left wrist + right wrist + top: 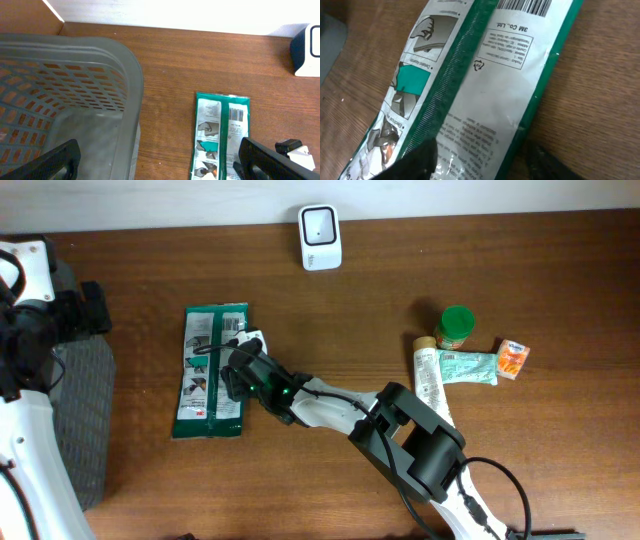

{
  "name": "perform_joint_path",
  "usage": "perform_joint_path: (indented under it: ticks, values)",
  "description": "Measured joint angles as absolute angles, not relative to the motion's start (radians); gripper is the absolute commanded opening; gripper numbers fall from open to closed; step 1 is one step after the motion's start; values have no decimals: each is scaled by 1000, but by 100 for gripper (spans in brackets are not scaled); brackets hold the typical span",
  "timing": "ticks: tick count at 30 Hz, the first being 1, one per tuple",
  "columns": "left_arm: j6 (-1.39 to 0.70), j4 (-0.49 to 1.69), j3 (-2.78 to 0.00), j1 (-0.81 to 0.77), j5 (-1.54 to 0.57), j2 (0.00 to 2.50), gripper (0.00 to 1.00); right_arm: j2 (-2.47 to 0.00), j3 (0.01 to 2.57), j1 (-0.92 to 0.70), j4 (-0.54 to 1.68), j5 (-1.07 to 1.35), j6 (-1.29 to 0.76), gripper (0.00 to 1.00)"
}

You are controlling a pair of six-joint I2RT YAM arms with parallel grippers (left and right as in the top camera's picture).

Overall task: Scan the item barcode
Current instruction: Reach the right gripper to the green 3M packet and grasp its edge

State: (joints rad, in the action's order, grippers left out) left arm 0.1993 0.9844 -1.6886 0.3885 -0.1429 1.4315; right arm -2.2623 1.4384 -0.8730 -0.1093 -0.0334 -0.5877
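The item is a flat green and silver packet (205, 375) lying on the brown table, its barcode (236, 114) facing up near the far end. My right gripper (243, 370) is low over the packet's right half. In the right wrist view the packet (485, 85) fills the frame; one finger lies over its printed face and the other is beside its green edge, the right gripper (480, 155) open around that strip. The white scanner (320, 237) stands at the table's back edge. My left gripper (157, 160) hangs open over the basket's rim, holding nothing.
A grey mesh basket (75, 75) sits at the left of the table. At the right lie a green-capped bottle (457, 326), a white tube (428, 375), a teal sachet (468, 367) and a small orange packet (512, 359).
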Motion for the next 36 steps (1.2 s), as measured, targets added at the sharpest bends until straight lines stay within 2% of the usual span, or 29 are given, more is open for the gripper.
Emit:
perform_joint_path:
  ticks: [4, 10, 14, 21, 27, 28, 29, 30, 32, 34, 36]
  values:
    - [199, 984, -1689, 389, -143, 1431, 99, -2266, 1438, -873, -104, -41, -589, 32]
    - [199, 984, -1689, 389, -143, 1431, 99, -2268, 1440, -873, -78, -35, -604, 6]
    - [199, 984, -1689, 389, -143, 1431, 99, -2268, 1516, -873, 105, -25, -596, 4]
    - [199, 984, -1689, 389, -143, 1431, 99, -2285, 1814, -867, 657, -3, -533, 4]
    - [199, 984, -1689, 389, -143, 1431, 99, -2285, 1888, -779, 836, 108, -461, 4]
    - [199, 984, -1689, 389, -143, 1431, 99, -2285, 1888, -755, 846, 138, -446, 7]
    - [199, 984, -1689, 389, -143, 1431, 99, -2285, 1888, -729, 848, 176, -428, 17]
    - [199, 984, -1689, 389, -143, 1431, 99, -2285, 1888, -702, 849, 214, -409, 38]
    - [199, 984, -1689, 389, -143, 1431, 99, -2285, 1888, -657, 849, 297, -380, 57]
    - [199, 984, -1689, 389, -143, 1431, 99, -2285, 1888, -618, 818, 378, -356, 67]
    - [199, 984, -1689, 389, -143, 1431, 99, -2286, 1888, -613, 744, 411, -352, 70]
